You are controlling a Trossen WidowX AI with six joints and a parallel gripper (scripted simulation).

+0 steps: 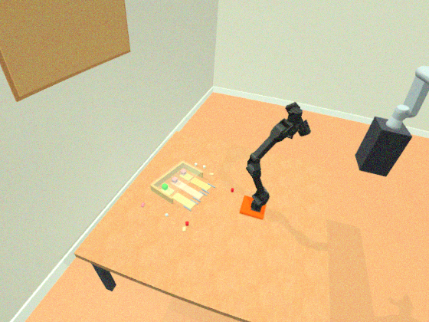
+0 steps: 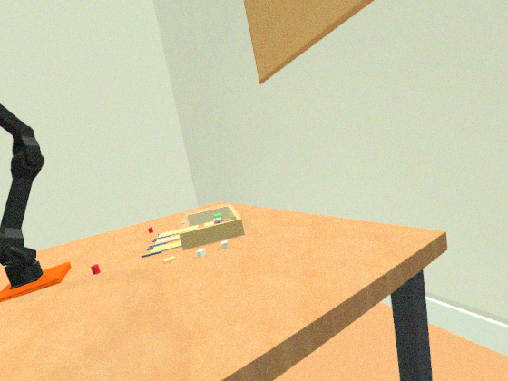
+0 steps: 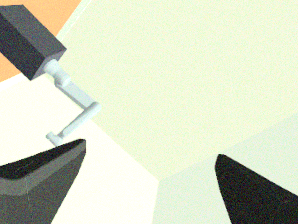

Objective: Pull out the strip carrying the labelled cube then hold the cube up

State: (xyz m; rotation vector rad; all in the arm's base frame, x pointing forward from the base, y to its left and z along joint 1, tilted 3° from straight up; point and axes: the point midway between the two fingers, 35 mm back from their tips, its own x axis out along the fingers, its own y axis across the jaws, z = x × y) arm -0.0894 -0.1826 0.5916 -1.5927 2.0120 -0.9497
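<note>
A pale wooden tray point(image 1: 162, 195) point(image 2: 213, 234), open toward the arm, holds three strips side by side. The middle strip point(image 1: 188, 188) is pinkish-white and looks continuous. The yellow strip point(image 1: 201, 183) point(image 2: 168, 247) near the white cubes and the yellow strip point(image 1: 184, 201) on the other side each seem to have a break near their inner ends. A green block point(image 1: 165, 186) point(image 2: 218, 215) and two pinkish cubes point(image 1: 183, 172) point(image 1: 175, 179) sit at the inner ends, the second on the middle strip. No label is readable. My gripper point(image 3: 151, 153) is open and empty, raised high away from the tray.
Thin blue bars point(image 1: 196, 199) lie at the strips' outer ends. Red cylinders point(image 1: 232, 189) point(image 1: 187, 223) point(image 2: 95, 269), white cubes point(image 1: 204, 166) point(image 2: 200, 253) and a pink piece point(image 1: 142, 205) lie around the tray. A dark box point(image 1: 383, 147) point(image 3: 30, 40) hangs on a grey jointed arm beyond my arm.
</note>
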